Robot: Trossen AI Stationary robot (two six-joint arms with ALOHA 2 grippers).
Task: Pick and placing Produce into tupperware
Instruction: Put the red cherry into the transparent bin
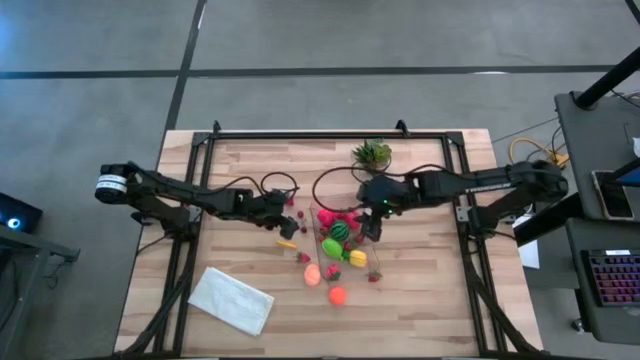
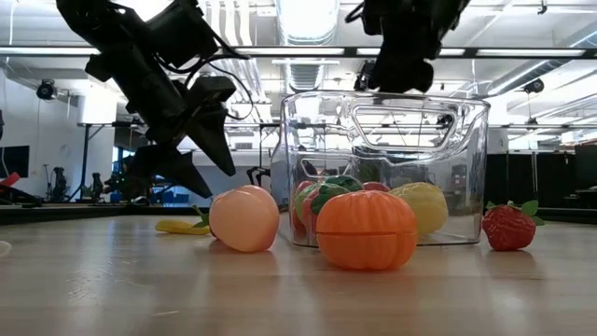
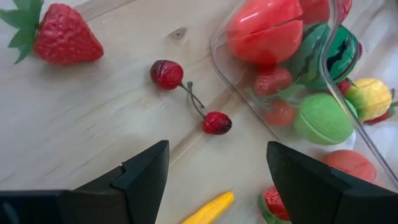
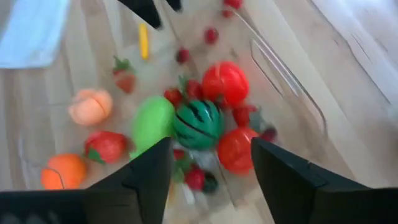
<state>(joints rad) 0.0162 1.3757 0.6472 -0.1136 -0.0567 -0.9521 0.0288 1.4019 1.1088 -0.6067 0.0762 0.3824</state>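
Observation:
The clear tupperware [image 1: 316,228] stands mid-table and holds a striped watermelon [image 4: 198,123], a lime-green fruit [image 4: 152,123], red pieces [image 4: 225,82] and a yellow fruit [image 2: 422,205]. My right gripper [image 4: 211,155] hangs open above its inside [image 1: 372,232], with nothing between the fingers. My left gripper [image 3: 217,162] is open, slanting down just left of the tupperware [image 1: 290,207], above a pair of cherries [image 3: 186,93] lying on the wood. A strawberry [image 3: 62,34] and a yellow piece [image 3: 208,208] lie near it.
Loose on the table near the tupperware's front lie a peach [image 1: 312,273], an orange fruit [image 1: 337,295] and a strawberry [image 1: 375,277]. A white folded cloth [image 1: 232,300] lies at the near left, and a small potted plant [image 1: 372,153] stands at the far edge.

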